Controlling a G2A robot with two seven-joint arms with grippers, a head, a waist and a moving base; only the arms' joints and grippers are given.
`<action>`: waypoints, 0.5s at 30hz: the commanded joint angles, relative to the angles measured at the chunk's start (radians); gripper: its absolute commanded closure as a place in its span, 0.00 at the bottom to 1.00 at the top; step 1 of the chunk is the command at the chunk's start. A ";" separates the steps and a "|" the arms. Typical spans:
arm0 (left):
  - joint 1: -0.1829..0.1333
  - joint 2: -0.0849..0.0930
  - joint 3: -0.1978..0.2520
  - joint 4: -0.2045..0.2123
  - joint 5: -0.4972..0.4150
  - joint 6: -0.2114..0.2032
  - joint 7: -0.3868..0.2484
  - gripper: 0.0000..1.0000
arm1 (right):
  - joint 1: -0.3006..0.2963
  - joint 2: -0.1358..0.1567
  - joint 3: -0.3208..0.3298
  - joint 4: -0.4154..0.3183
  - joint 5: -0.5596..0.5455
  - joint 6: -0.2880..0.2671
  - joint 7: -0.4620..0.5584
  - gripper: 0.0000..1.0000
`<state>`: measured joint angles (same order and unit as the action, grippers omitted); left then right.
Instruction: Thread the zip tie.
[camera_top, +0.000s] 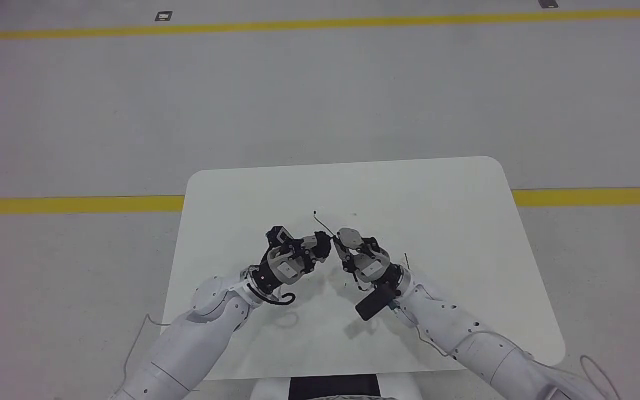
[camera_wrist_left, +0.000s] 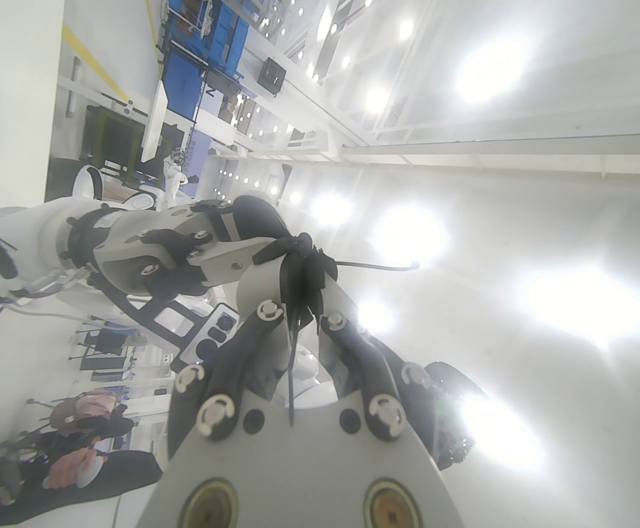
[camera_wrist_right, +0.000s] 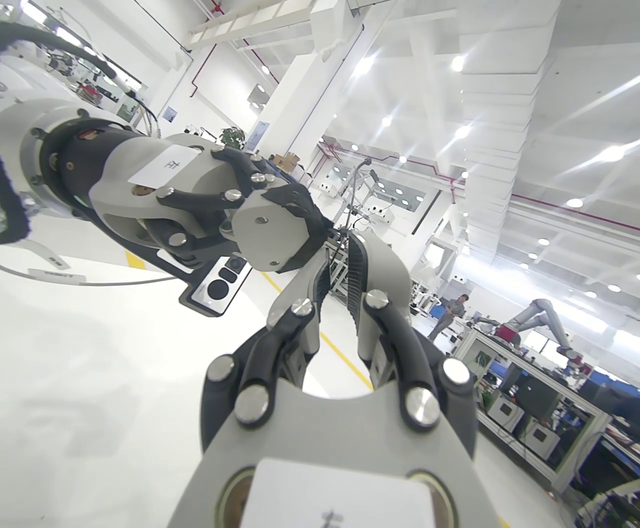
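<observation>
Both grippers meet tip to tip above the middle of the white table (camera_top: 450, 200). The zip tie (camera_top: 321, 222) is a thin black strap whose free tail sticks up and away from them. In the left wrist view my left gripper (camera_wrist_left: 302, 285) is shut on the zip tie (camera_wrist_left: 295, 320). One length of strap runs back between its fingers and a thin tail (camera_wrist_left: 380, 266) points sideways. My right gripper (camera_wrist_left: 272, 250) presses in at the same spot. In the right wrist view the right gripper (camera_wrist_right: 340, 245) has its tips a little apart against the left gripper (camera_wrist_right: 282, 227).
The tabletop around the arms is bare white. Grey floor with yellow lines (camera_top: 320, 24) lies beyond the far edge.
</observation>
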<state>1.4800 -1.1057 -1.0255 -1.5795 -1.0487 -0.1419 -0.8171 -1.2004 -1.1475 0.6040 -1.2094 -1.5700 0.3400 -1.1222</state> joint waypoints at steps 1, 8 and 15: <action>0.000 0.000 0.000 0.000 0.000 0.000 0.000 1.00 | 0.000 0.000 0.000 0.000 0.000 0.000 -0.002 0.89; 0.000 0.000 0.000 0.000 0.000 0.000 0.000 1.00 | 0.000 0.002 -0.001 0.001 0.000 0.000 -0.005 0.86; 0.000 0.000 0.000 0.000 0.000 0.000 0.000 1.00 | 0.001 0.002 -0.010 -0.002 0.000 0.000 -0.002 0.85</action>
<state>1.4800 -1.1057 -1.0255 -1.5795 -1.0487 -0.1419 -0.8171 -1.2000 -1.1453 0.5960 -1.2113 -1.5700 0.3400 -1.1253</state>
